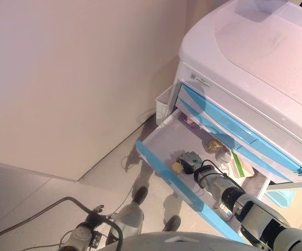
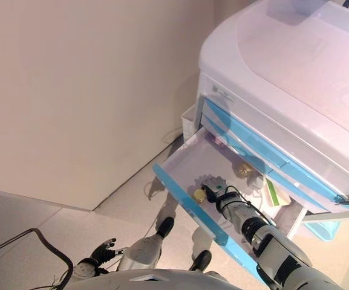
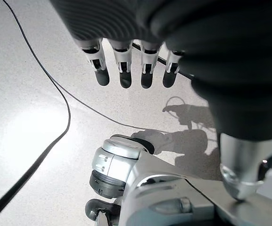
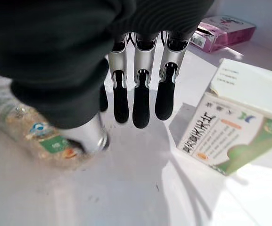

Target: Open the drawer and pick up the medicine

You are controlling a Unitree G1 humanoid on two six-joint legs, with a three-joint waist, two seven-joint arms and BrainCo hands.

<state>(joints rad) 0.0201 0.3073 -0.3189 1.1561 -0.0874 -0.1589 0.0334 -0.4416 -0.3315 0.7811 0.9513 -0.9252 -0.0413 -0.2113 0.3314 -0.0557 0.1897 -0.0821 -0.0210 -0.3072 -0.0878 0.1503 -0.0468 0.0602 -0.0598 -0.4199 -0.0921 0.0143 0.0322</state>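
The cart's lower drawer (image 1: 164, 140) with a blue front stands pulled open. My right hand (image 1: 192, 162) is inside it, fingers straight and open. In the right wrist view its thumb (image 4: 86, 136) rests against a clear bottle (image 4: 25, 125) lying on the drawer floor; the bottle's yellow cap (image 1: 177, 167) shows beside the hand. A white and green medicine box (image 4: 230, 136) lies just past the fingers, and a pink box (image 4: 225, 30) lies at the drawer's back. My left hand (image 3: 124, 70) hangs open above the floor, holding nothing.
The white cart (image 1: 255, 52) has more blue drawers above, all closed. A small white bin (image 1: 164, 102) hangs on its side. A plain wall (image 1: 62, 78) stands to the left. A brownish round item (image 1: 212, 145) also lies in the drawer.
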